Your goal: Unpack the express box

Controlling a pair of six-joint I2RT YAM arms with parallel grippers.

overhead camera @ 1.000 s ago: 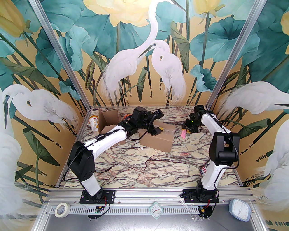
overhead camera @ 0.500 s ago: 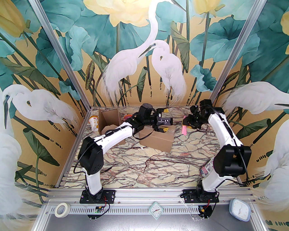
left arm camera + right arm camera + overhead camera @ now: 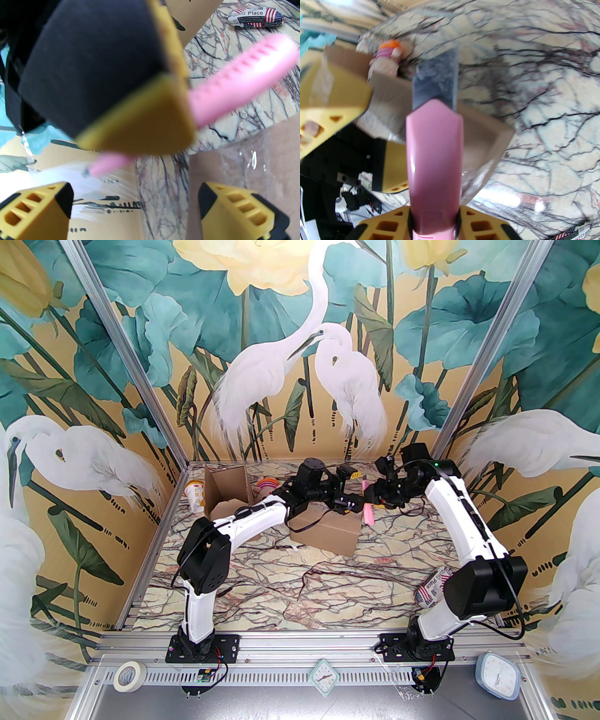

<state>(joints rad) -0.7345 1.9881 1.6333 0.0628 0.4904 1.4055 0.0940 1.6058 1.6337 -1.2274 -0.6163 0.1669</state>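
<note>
Right wrist: right gripper (image 3: 434,221) clamps glossy pink knife (image 3: 433,152), steel blade out — left gripper (image 3: 133,191) gapes near taped cardboard box (image 3: 234,161).

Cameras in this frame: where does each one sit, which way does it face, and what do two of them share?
Top external: above and behind the robot, facing forward and down over the table; both arms show.
Left wrist: on the left arm, looking past the open left claw at the pink knife and the box.
Right wrist: on the right arm, looking along the knife, blade out, gripped in the right claw.
Shared: both wrist views show knife and box.
</note>
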